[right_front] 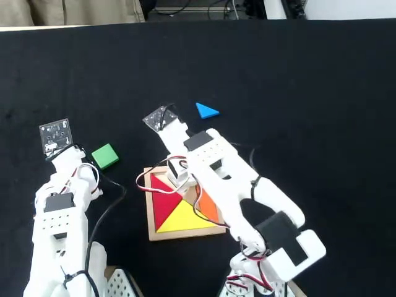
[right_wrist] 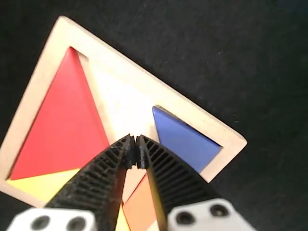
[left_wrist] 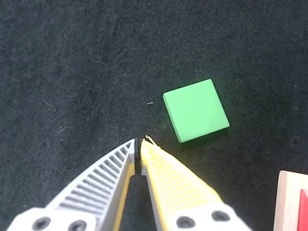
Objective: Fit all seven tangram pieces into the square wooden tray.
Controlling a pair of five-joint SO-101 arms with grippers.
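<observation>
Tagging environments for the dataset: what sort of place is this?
Probably a lab or workshop bench rather than a home: a black-covered table, the left arm and right arm mounted at one edge, and loose cables behind it.

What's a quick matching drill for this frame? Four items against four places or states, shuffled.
Items:
1. green square
2. red triangle
3. light-blue triangle
4. right pincer

Places or states:
A. shut, above the tray
B. loose on the cloth, on the tray's far side from the arms
C. in the tray, next to the yellow piece
D. loose on the cloth, just past the left pincer

Pairs: 1-D, 2-C, 3-B, 4-A.
</observation>
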